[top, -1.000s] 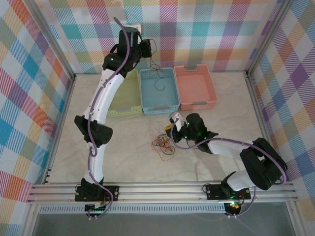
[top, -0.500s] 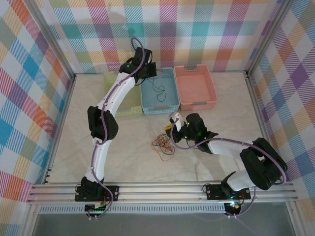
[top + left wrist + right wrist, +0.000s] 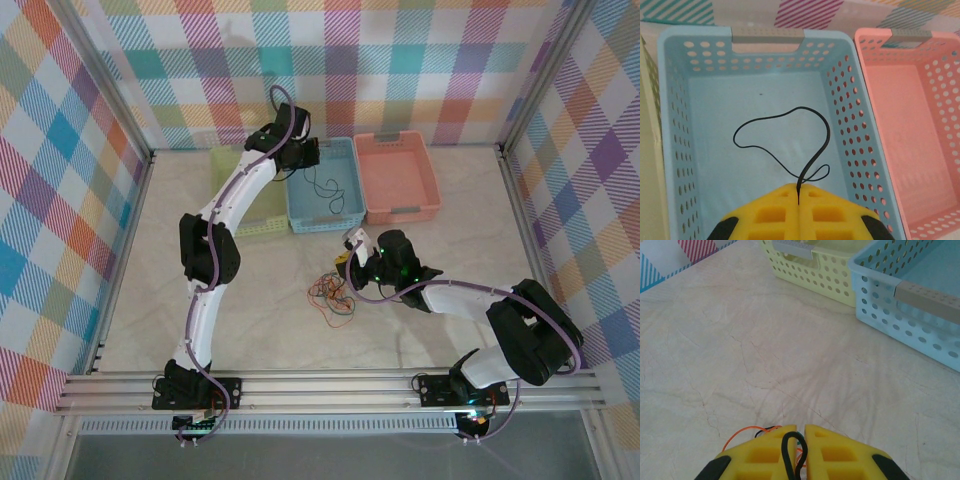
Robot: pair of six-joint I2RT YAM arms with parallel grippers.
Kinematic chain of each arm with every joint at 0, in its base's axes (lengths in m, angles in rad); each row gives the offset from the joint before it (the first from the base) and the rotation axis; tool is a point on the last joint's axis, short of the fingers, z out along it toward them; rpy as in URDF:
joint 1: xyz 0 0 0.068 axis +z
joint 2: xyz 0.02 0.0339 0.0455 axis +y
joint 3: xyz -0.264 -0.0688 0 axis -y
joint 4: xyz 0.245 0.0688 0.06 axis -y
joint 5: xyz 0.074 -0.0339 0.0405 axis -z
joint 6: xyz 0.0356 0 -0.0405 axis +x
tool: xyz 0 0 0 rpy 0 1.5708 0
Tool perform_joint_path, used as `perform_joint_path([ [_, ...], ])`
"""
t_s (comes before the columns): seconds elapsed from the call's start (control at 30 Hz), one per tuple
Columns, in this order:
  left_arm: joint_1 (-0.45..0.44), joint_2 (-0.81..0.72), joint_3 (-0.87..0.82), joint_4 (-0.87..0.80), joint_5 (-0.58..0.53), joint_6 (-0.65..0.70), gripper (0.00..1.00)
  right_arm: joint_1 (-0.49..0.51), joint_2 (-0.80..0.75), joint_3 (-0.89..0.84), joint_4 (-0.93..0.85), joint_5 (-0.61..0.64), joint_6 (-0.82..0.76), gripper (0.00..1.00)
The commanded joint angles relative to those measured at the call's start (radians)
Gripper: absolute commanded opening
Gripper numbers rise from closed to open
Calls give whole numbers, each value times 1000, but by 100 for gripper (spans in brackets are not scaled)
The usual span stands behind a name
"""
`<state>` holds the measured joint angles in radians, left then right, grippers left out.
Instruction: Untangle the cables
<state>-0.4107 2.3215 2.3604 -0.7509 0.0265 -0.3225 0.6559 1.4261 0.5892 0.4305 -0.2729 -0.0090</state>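
A black cable (image 3: 828,136) curls in a loop over the floor of the blue basket (image 3: 675,150), and my left gripper (image 3: 799,192) is shut on its near end just above the basket. From above, that gripper (image 3: 305,152) hovers at the blue basket's back left corner, with the black cable (image 3: 322,185) trailing inside. The tangle of orange, green and black cables (image 3: 330,292) lies on the table in front of the baskets. My right gripper (image 3: 350,262) sits at the tangle's upper right. Its jaws (image 3: 800,430) are nearly together on a black loop (image 3: 783,447), with an orange strand (image 3: 735,434) beside it.
Three baskets stand in a row at the back: yellow-green (image 3: 245,215), blue (image 3: 345,215) and pink (image 3: 400,175). Plaid walls and metal rails enclose the table. The left arm arches over the yellow-green basket. Bare tabletop lies left of the tangle.
My left arm has come down from high near the back wall to the blue basket, lowering the black cable into it. The right arm and the tangle have not moved.
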Motion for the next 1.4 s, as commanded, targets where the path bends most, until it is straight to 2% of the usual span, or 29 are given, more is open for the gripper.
perform_joint_path([
  [0.0,10,1,-27,-46,15,-11,0,3,6,23,-1,-20,-9,14],
  [0.1,9,-41,-100,4,26,-22,3,4,7,25,-1,-24,-8,14],
  [0.13,9,-39,-105,3,31,-24,19,4,8,27,-3,-25,-8,14],
  [0.23,7,1,-46,-64,43,-23,26,4,7,26,-3,-24,-8,14],
  [0.27,7,1,-46,-71,44,-26,33,4,6,24,-1,-23,-8,14],
  [0.33,6,-43,-110,-30,58,-30,49,4,6,23,1,-23,-8,13],
  [0.4,0,-109,-182,20,65,-35,53,3,8,26,0,-23,-7,13],
  [0.57,-23,-290,-323,41,58,-29,55,3,5,23,3,-19,-2,12],
  [0.8,-72,-717,-861,247,116,-74,56,3,-7,11,24,-6,15,8],
  [0.83,-85,-781,-955,280,132,-84,59,3,-11,4,38,-1,20,6],
  [0.93,-123,-904,-1146,338,183,-105,61,3,-16,-2,56,10,42,3],
  [1.13,-146,-899,-1297,397,338,-144,60,1,-25,-4,63,54,100,0],
  [1.23,-163,-831,-1282,391,357,-153,55,-8,-41,-14,71,77,141,0],
  [1.37,-192,-815,-1316,461,371,-151,53,-32,-77,-39,92,106,203,0],
])
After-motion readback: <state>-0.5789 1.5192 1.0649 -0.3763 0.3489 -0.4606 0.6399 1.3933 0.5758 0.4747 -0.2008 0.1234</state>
